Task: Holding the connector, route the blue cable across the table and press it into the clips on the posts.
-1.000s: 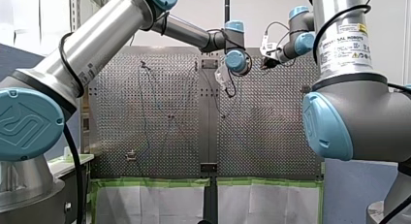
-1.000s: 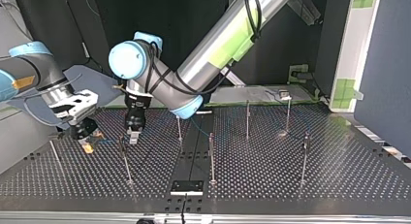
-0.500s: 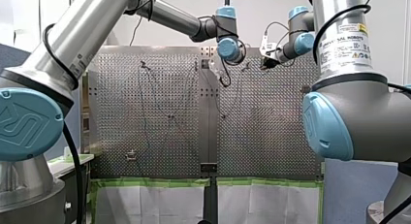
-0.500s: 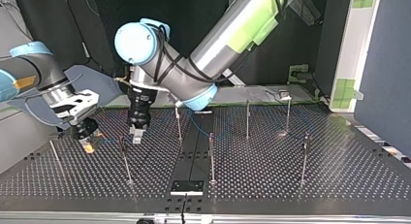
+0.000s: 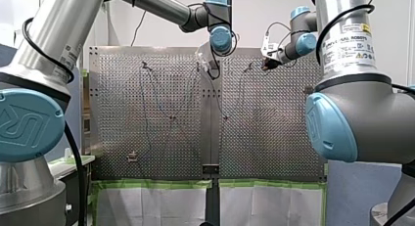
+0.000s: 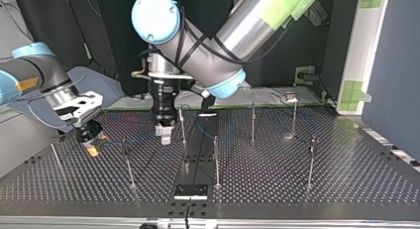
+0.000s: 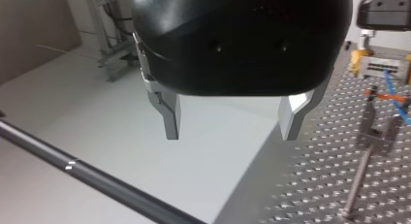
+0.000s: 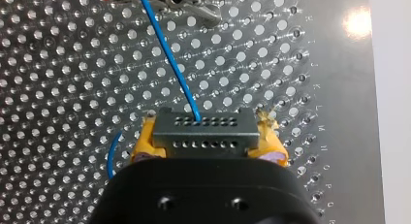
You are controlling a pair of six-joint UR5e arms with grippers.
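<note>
Right wrist view: my right gripper (image 8: 207, 141) squeezes the connector (image 8: 204, 129). The cable (image 8: 169, 59) runs ahead to a clip (image 8: 191, 5).

Top view: that gripper sits low near the table's (image 6: 297, 189) left edge. The cable seems to reach several posts (image 6: 216, 159), so I think little is left.

Left wrist view: my left gripper (image 7: 230, 122) is wide apart and empty.

Front view: my left arm (image 5: 156, 6) reaches to the far edge's middle.
</note>
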